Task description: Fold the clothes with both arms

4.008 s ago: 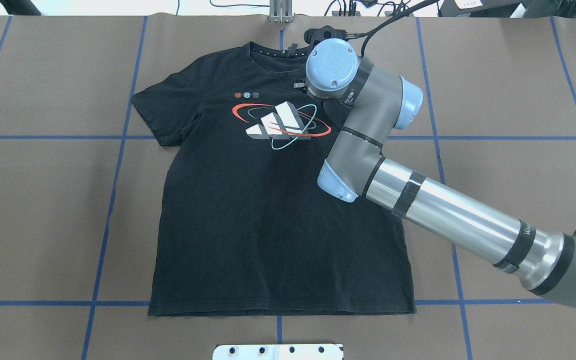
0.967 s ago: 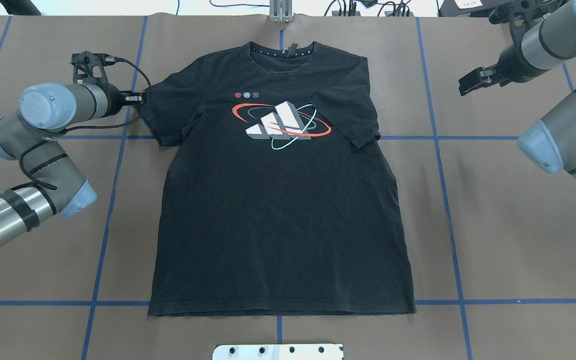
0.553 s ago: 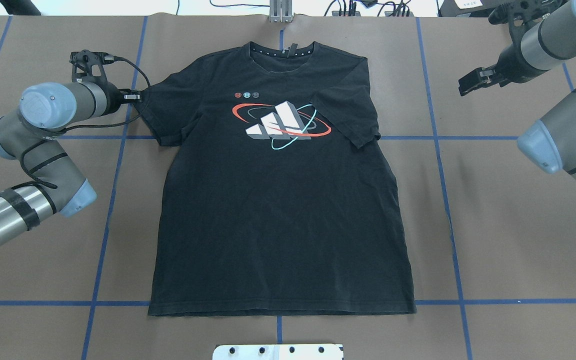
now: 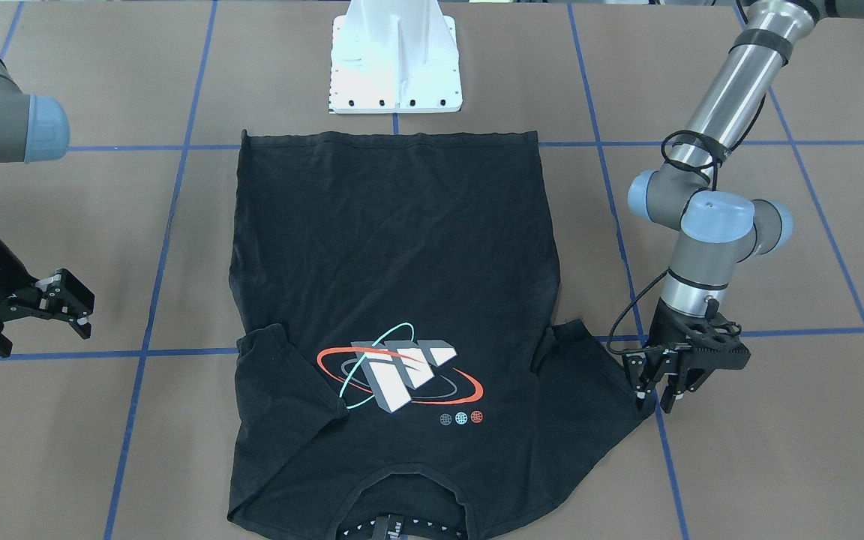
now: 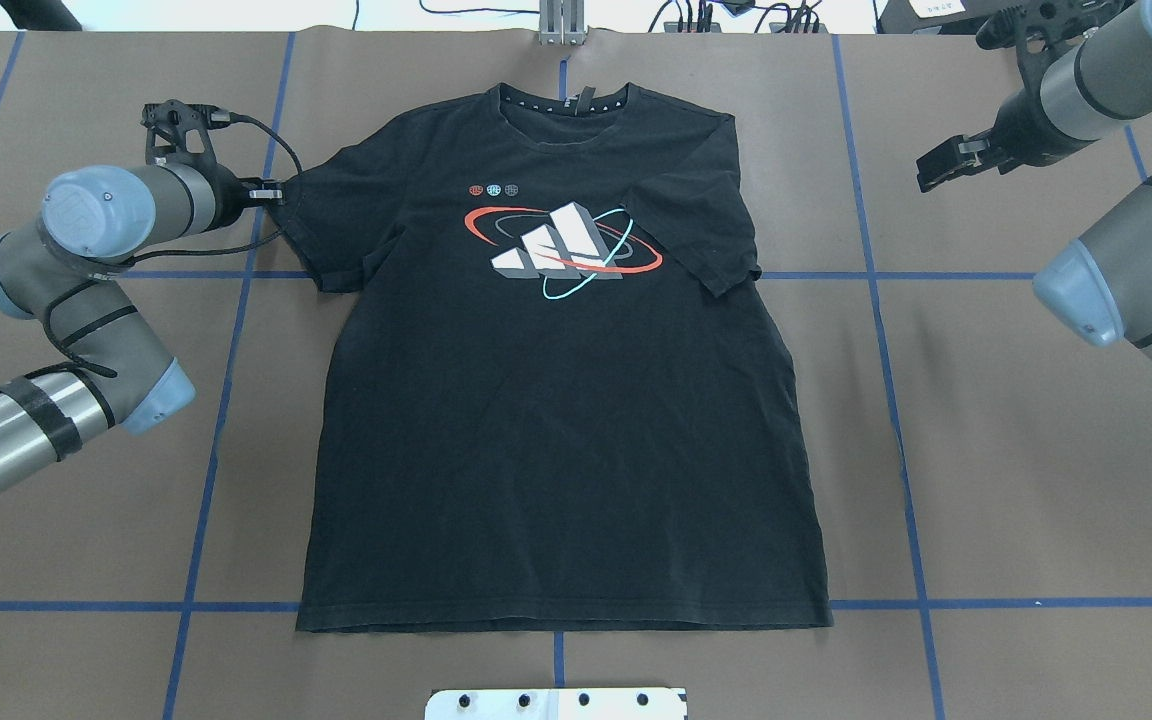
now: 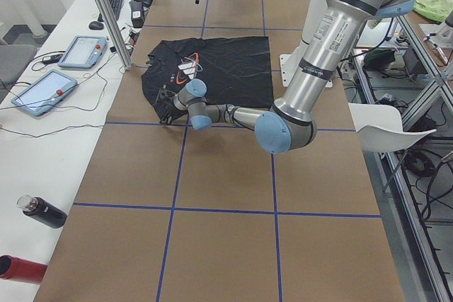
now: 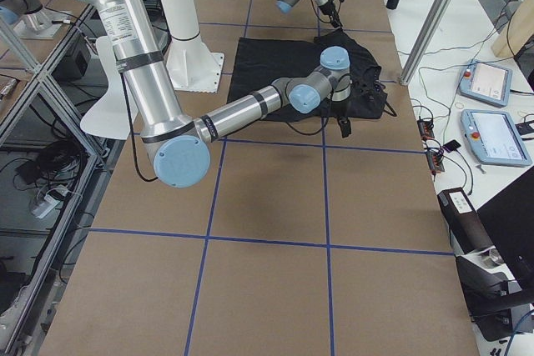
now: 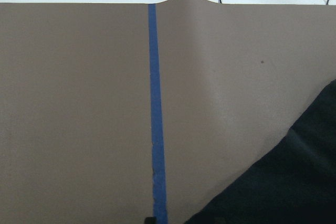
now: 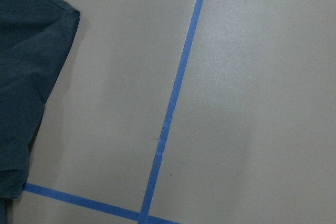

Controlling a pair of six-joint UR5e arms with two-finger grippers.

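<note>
The clothes are one black T-shirt (image 5: 556, 420) lying flat and graphic-side up on the brown table, collar away from the robot. Its sleeve on the robot's right is folded inward over the chest (image 5: 701, 235). My left gripper (image 5: 273, 192) is low at the tip of the other sleeve; in the front-facing view its fingers (image 4: 640, 384) stand apart at the sleeve's edge (image 4: 631, 390), but it is closing. My right gripper (image 5: 941, 163) is open, off the shirt, well to the right of it and holding nothing. The wrist views show table, blue tape and shirt edge (image 8: 294, 182), and the left one also the white bench and cables beyond.
The white pedestal base (image 4: 394, 67) stands just behind the shirt's hem. Blue tape lines (image 5: 216, 400) grid the brown table cover. A side bench beyond the collar end holds tablets (image 6: 78, 51), cables and an aluminium post (image 6: 106, 15). Bottles (image 6: 42, 211) lie on that bench.
Four seconds ago the right arm was over the shirt's shoulder; it has since pulled away right, leaving that sleeve folded in. The left arm came to the other sleeve and has barely moved in the last second.
</note>
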